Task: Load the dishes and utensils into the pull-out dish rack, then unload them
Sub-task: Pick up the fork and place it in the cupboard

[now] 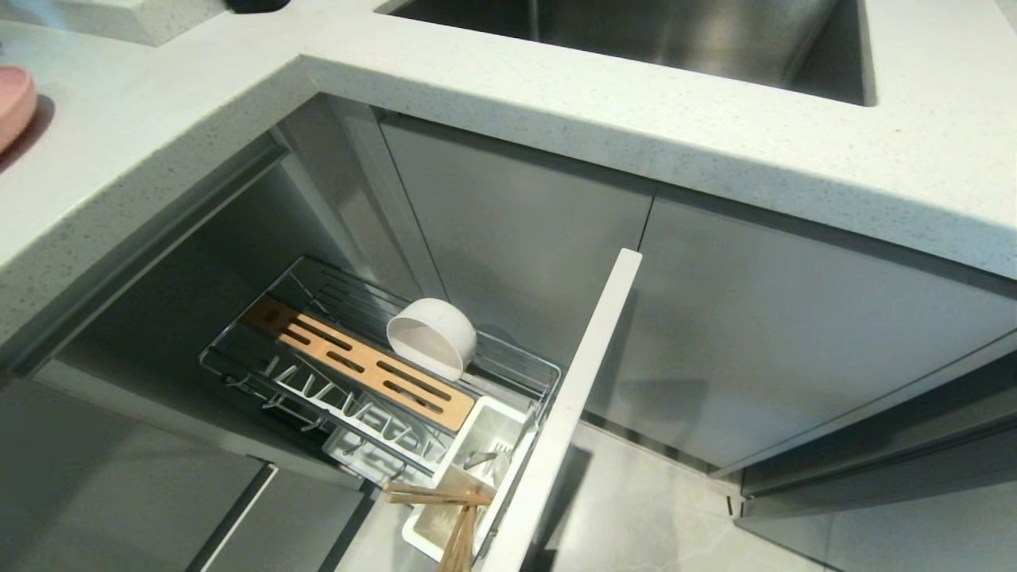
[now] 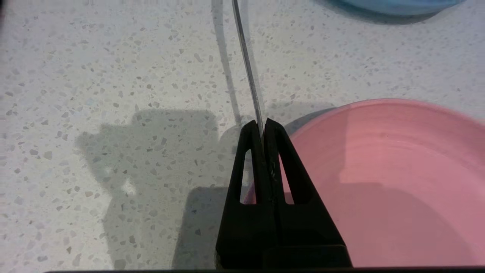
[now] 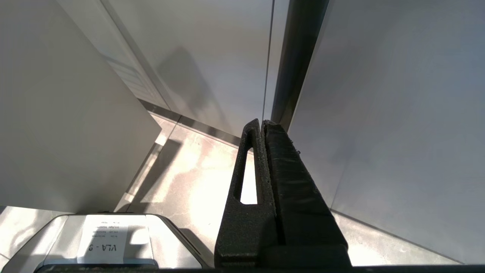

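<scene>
My left gripper (image 2: pixel 262 125) is shut on the thin silver handle of the spoon (image 2: pixel 246 64), low over the speckled countertop; the spoon's bowl end is out of view. The pink plate (image 2: pixel 398 170) lies right beside the gripper, and its edge shows at the far left of the head view (image 1: pixel 12 103). The pull-out dish rack (image 1: pixel 216 359) stands drawn out below the counter. A white bowl (image 1: pixel 433 334) rests tilted on its side in the rack, by the wooden strip (image 1: pixel 357 365). The chopsticks (image 1: pixel 441 494) stick out of the white caddy (image 1: pixel 496 413). My right gripper (image 3: pixel 261 123) hangs shut and parked.
A blue plate (image 2: pixel 398 5) lies on the counter beyond the spoon. The rack's pale front panel (image 1: pixel 580 397) juts out toward me. A steel sink (image 1: pixel 675 40) is set in the counter (image 1: pixel 556 87) at the back. Grey cabinet fronts (image 3: pixel 398 113) and floor surround the right gripper.
</scene>
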Tool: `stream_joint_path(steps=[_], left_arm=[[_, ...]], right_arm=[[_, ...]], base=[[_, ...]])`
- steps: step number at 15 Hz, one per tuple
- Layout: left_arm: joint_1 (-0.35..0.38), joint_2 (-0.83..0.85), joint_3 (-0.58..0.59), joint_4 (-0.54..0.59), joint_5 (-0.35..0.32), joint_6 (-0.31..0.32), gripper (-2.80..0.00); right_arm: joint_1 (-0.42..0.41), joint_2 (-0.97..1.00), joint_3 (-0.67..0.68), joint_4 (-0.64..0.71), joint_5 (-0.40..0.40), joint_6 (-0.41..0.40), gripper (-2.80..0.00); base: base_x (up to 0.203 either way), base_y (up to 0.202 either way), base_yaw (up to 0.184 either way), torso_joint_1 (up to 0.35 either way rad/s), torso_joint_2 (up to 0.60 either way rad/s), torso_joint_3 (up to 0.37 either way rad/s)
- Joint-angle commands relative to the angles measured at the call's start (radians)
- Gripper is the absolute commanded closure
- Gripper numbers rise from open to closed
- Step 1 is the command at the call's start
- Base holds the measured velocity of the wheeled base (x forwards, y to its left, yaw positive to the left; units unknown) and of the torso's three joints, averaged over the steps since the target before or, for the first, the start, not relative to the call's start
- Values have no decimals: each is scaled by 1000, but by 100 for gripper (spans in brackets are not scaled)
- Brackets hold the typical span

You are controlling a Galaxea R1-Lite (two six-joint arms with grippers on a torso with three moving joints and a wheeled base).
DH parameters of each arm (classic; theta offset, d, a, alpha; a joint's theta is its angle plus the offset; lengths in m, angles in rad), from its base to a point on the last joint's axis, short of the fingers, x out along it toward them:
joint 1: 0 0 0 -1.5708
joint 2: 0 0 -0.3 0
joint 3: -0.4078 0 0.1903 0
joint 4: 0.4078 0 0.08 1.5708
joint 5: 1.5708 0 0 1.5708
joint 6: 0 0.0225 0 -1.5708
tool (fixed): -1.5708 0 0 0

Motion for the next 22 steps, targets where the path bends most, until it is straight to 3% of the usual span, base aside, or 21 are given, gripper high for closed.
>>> stream_joint_path(steps=[1,4,7,10,14,17,20,22], left_arm=[[4,-33,0,-2,2,-17,0],[-9,-114,0,-6,0,-67,0],[-112,-203,1,19,-3,-105,0],[-335,-265,3,67,-4,-130,0],[-768,-316,5,185,-4,-182,0],[-1050,-339,31,281,-5,-244,0],[-1271,-379,58,425,-6,-307,0],[-1377,-414,72,596,-21,-334,0]], right_arm=[[0,0,2,-2,0,0,0],[0,0,2,0,0,0,0],[0,0,2,0,0,0,0],[1,0,2,0,0,0,0],[0,0,2,0,0,0,0],[1,0,2,0,0,0,0],[0,0,2,0,0,0,0],[0,0,2,0,0,0,0]], base=[[0,0,0,0,0,0],[0,0,0,0,0,0],[0,0,0,0,0,0],[0,0,0,0,0,0],[0,0,0,0,0,0],[0,0,0,0,0,0],[0,0,0,0,0,0],[0,0,0,0,0,0]])
